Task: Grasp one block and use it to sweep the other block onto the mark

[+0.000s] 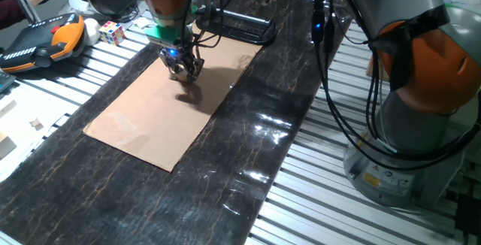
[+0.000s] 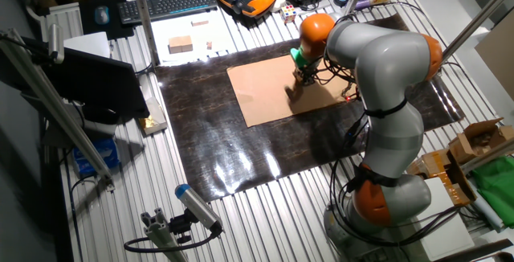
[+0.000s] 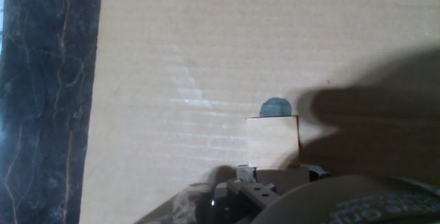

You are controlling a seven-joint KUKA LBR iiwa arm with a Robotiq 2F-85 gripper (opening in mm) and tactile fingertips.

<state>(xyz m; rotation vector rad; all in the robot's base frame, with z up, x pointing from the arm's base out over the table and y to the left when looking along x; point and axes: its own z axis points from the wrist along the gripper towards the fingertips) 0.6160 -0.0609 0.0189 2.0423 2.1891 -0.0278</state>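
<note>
block (image 3: 273, 141): pale wood, flat on cardboard | mark (image 3: 276, 106): dark dot, half hidden behind block

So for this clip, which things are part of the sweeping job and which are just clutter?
Job:
gripper, low over the cardboard
block
mark, partly hidden behind the block
cardboard sheet

Clutter:
puzzle cube
orange-and-black pendant
keyboard
wooden blocks off the mat
</note>
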